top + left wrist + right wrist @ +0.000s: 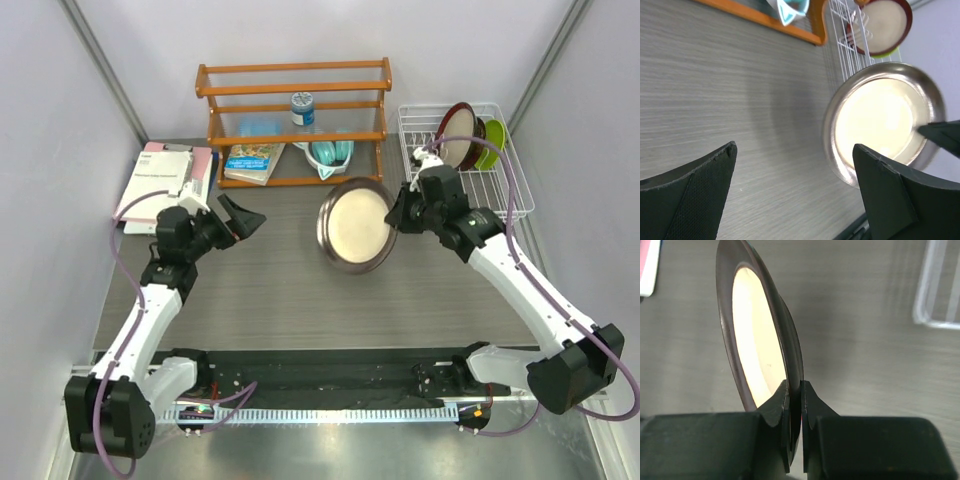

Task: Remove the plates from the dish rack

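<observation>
R gripper (794, 390) pinches the grey-rimmed plate (355, 225) at its 3 o'clock rim, tilted over the table (280, 290), away from the rack (510, 200) at 2 o'clock, prob. for set-down; L gripper (243, 218) is spread, moving toward the plate from 9.

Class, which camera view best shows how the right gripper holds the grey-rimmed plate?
The right wrist view: the right gripper pinches the plate by its rim, seen edge-on. The top view shows the plate's whole face but hides the pinch; the left wrist view shows the face with one dark fingertip at its edge.
</observation>
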`<action>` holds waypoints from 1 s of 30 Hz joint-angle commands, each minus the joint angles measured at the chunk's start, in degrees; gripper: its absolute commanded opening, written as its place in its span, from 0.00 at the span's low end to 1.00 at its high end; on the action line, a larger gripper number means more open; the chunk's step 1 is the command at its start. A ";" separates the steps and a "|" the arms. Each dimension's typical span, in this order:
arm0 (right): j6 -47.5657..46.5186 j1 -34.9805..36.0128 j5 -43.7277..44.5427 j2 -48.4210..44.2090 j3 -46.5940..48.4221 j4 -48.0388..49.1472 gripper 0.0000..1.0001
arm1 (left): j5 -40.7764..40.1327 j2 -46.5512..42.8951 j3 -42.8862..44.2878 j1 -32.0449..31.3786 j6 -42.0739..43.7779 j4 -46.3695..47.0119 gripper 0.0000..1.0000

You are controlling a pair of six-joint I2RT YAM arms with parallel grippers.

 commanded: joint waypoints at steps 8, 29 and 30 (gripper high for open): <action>16.79 0.32 -20.88 -4.79 -8.76 30.51 0.01 | 9.23 5.03 -9.38 -2.65 -7.98 19.09 0.91; 24.10 0.41 -27.40 0.22 -14.74 44.94 0.01 | 3.70 10.13 -9.03 -11.70 -11.24 30.35 0.28; 24.10 0.32 -27.48 0.48 -15.00 44.85 0.01 | 3.26 9.95 -9.03 -11.79 -11.15 30.18 0.13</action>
